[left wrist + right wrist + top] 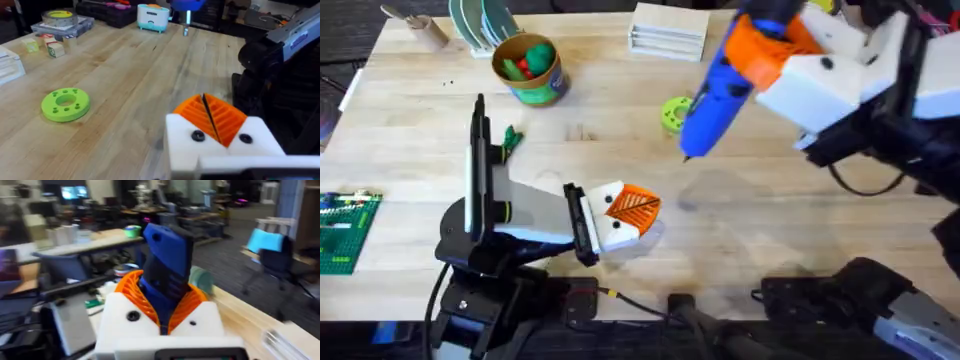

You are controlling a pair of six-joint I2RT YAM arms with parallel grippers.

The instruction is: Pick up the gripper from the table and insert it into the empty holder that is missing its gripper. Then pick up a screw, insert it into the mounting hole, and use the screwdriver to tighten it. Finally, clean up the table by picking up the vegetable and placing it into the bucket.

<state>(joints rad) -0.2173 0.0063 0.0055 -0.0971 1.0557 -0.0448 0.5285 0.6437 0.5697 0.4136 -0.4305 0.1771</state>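
Note:
My right gripper hangs high over the table's far right, shut on the blue screwdriver. The screwdriver tilts down, its bit near the lime-green disc. In the right wrist view the orange pads clamp the screwdriver's body. My left gripper rests low near the table's middle front, its orange pads pressed together. The dark-green vegetable lies beside the left arm. The bucket stands at the back left with green and red toys inside. The orange pads sit in the left gripper's white holders, with screws in the mounting holes.
A white rack and stacked plates stand along the back edge. A green baseplate lies at the left edge. The lime disc lies on the wood ahead of the left gripper, where the screwdriver's bit hangs farther off.

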